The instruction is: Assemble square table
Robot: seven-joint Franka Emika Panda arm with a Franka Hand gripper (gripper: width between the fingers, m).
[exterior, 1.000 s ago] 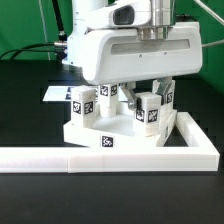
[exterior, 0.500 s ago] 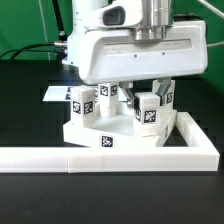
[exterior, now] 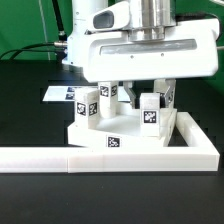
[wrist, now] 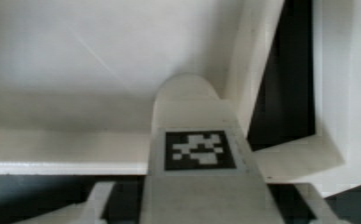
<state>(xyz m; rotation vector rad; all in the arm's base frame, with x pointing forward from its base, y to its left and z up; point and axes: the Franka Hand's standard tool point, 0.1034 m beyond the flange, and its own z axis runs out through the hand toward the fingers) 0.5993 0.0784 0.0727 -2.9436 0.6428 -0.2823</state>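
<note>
The white square tabletop (exterior: 92, 134) lies askew in the inner corner of the L-shaped barrier. Several tagged white legs stand on it: one at the exterior view's left (exterior: 88, 108), one behind it (exterior: 108, 92), and one at the right (exterior: 152, 113). My gripper (exterior: 148, 95) hangs straight down over the right leg, a finger on each side of its top. In the wrist view that leg (wrist: 203, 120) stands on the tabletop (wrist: 70, 90) between my gripper (wrist: 209, 205) fingers, with a dark gap on its right side. The jaws are closed on the leg.
The long white L-shaped barrier (exterior: 100, 156) runs along the front and up the exterior view's right side. The marker board (exterior: 58, 93) lies behind the tabletop at the left. The black table (exterior: 30, 120) surrounds everything. My wide white hand body hides the tops of the rear legs.
My wrist has turned and shifted a little toward the exterior view's right. The tabletop and its legs have slid slightly right too.
</note>
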